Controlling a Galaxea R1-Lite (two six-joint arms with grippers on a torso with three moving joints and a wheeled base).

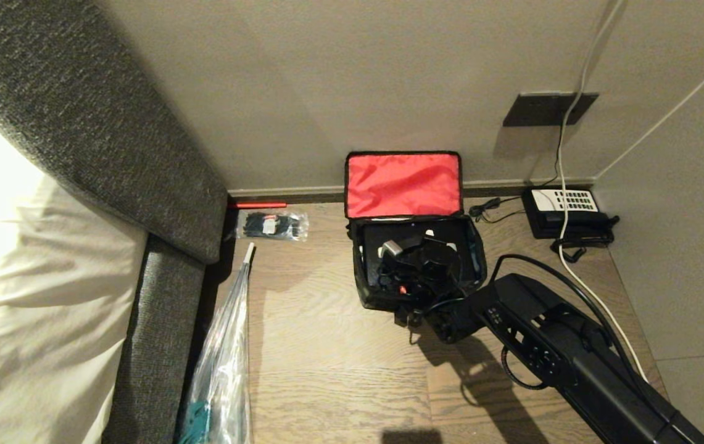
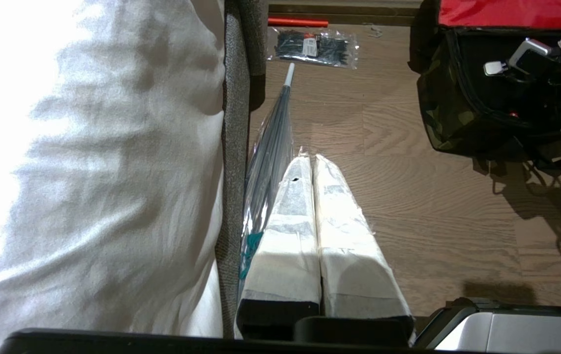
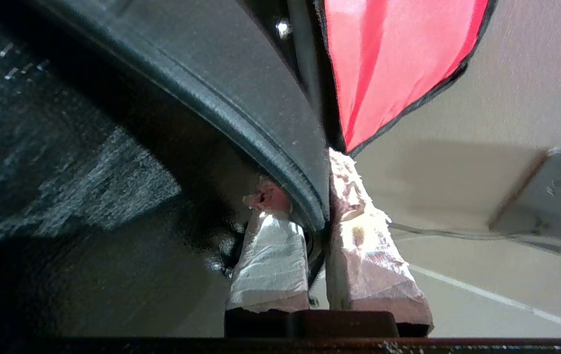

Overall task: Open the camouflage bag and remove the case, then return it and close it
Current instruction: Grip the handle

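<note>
Red lining shows on the raised lid of the camouflage bag (image 1: 404, 185), which stands open on a wooden floor (image 1: 339, 370) with the lid leaning back against a beige wall (image 1: 327, 74). Inside the bag's black-sided body sits the case (image 1: 382, 237), a black hard box filling most of the opening.

Reaching in from the lower right of the head view, the right gripper (image 1: 416, 256) is down inside the bag over the case. The right wrist view shows its two tape-wrapped fingers (image 3: 273, 246) closed tight on a curved black bar, which appears to be the case's handle (image 3: 241, 113), one finger on each side of it.

Right of the bag, near the wall, lies a black telephone (image 1: 564, 213) with a white keypad, a white cable (image 1: 564, 154) running up from it past a dark wall plate (image 1: 546, 108). Left of the bag lies a clear packet of black cable ties (image 1: 271, 225), then a folded clear umbrella (image 1: 225, 351) along the grey fabric bed frame (image 1: 160, 308), with white bedding (image 1: 24, 277) beyond.

Over the floor beside the bed frame hangs the left gripper (image 2: 314, 196), its white-wrapped fingers pressed together on nothing.
</note>
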